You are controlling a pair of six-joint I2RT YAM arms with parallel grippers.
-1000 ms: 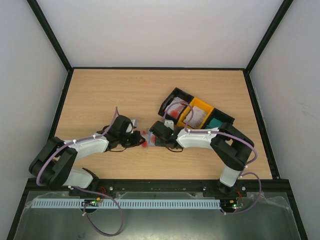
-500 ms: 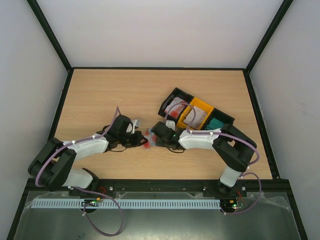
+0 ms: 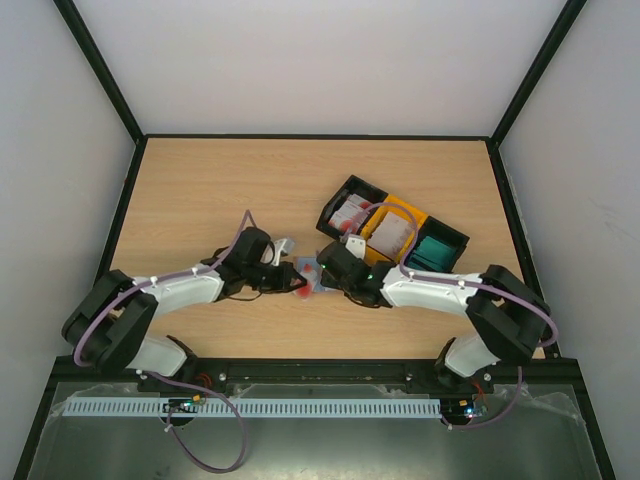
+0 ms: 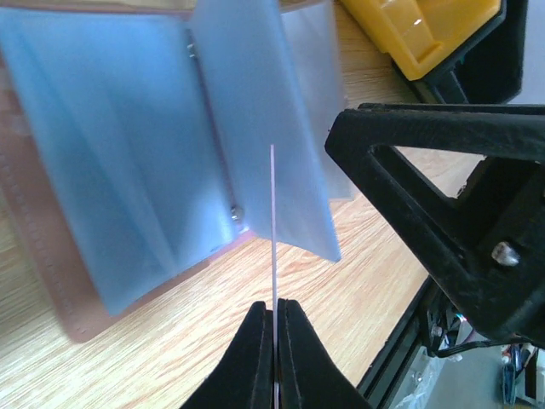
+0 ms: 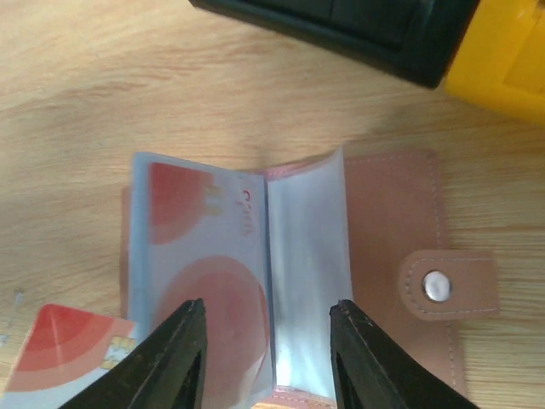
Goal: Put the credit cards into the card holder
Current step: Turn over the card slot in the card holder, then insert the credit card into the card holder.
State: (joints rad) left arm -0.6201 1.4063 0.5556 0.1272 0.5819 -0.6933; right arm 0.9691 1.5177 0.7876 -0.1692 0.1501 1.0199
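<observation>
Beyond card holder (image 5: 387, 247), blk tray (image 5: 341, 25), yellow tray (image 5: 502, 60) adj.

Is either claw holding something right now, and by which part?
The left gripper pinches a credit card by its near edge, and the card is seen edge-on. The right gripper stands open over the card holder, gripping nothing.
</observation>
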